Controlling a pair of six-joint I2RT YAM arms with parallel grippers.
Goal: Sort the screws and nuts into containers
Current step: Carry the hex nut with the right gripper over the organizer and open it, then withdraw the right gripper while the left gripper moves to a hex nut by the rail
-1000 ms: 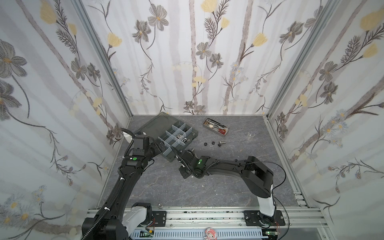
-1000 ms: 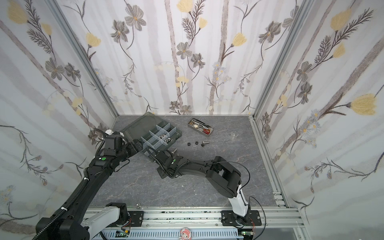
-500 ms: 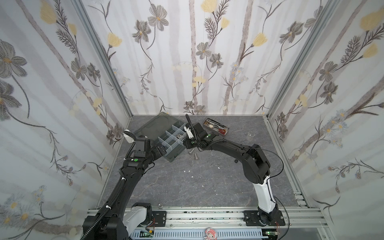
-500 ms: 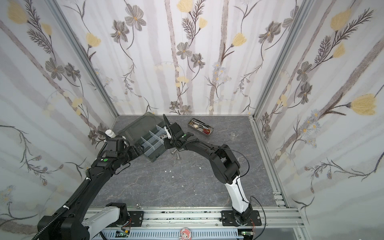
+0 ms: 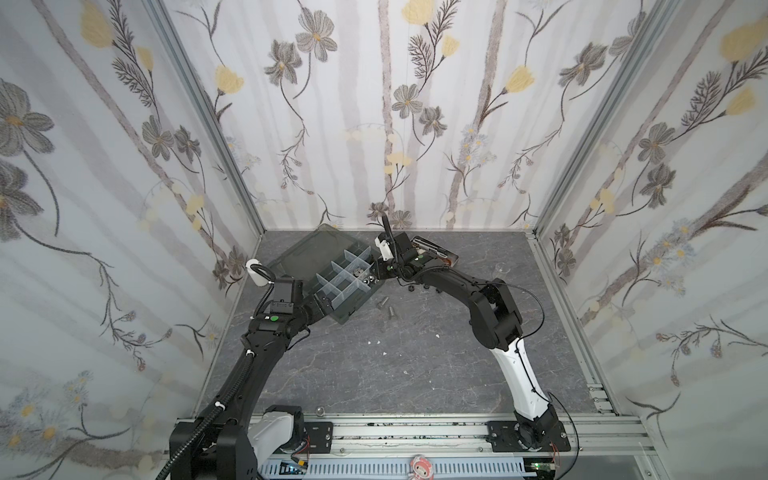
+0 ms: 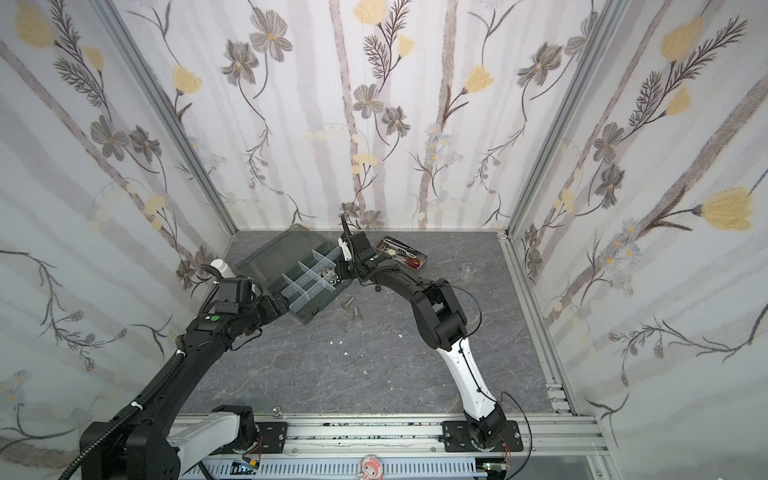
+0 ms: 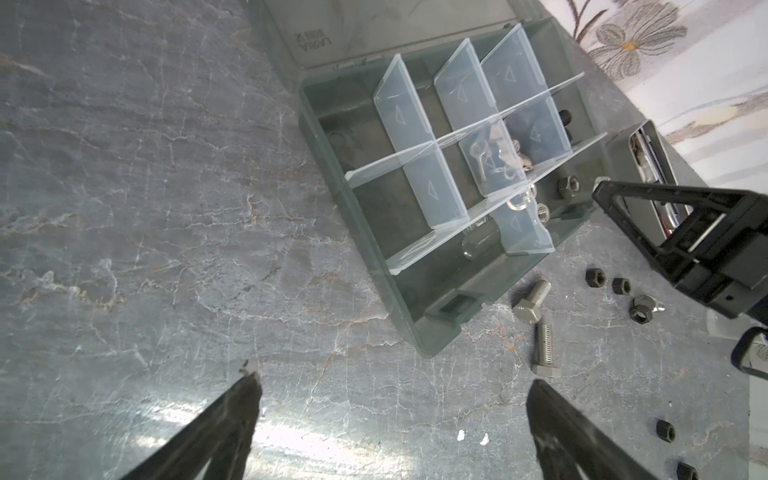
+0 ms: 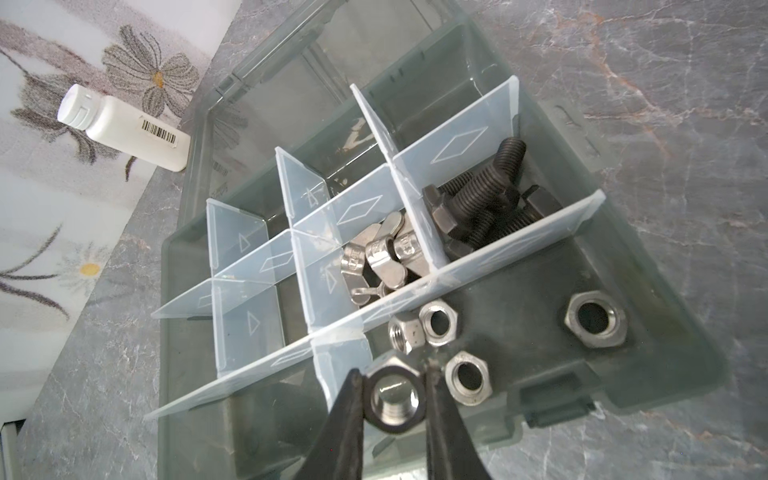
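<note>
Operator: Left gripper (image 7: 392, 382) condition?

Technician: Fully spread and empty. It hovers over the desk (image 7: 166, 208), off the near corner of the organizer box (image 7: 419, 332). Two silver screws (image 7: 534, 299) lie just beside that wall.

Operator: Right gripper (image 8: 394, 370)?

Technician: Clamped across a silver nut (image 8: 397, 399), bore facing back along the fingers. It sits above the rim of the corner compartment (image 8: 519, 340), where other nuts (image 8: 438, 328) lie just ahead of the fingertips. Judged next — a slight advance, then release.

Smoky dark grey box (image 8: 648, 374), whitish translucent dividers (image 8: 453, 153). Shiny silver nuts (image 8: 424, 324), matte black screws (image 8: 478, 195). White bottle (image 8: 133, 129) with black barcode (image 8: 160, 132). Grey marbled table (image 8: 623, 83), pale and rusty veins. White walls (image 5: 374, 104) with grey stripes, grey and yellow flowers.
</note>
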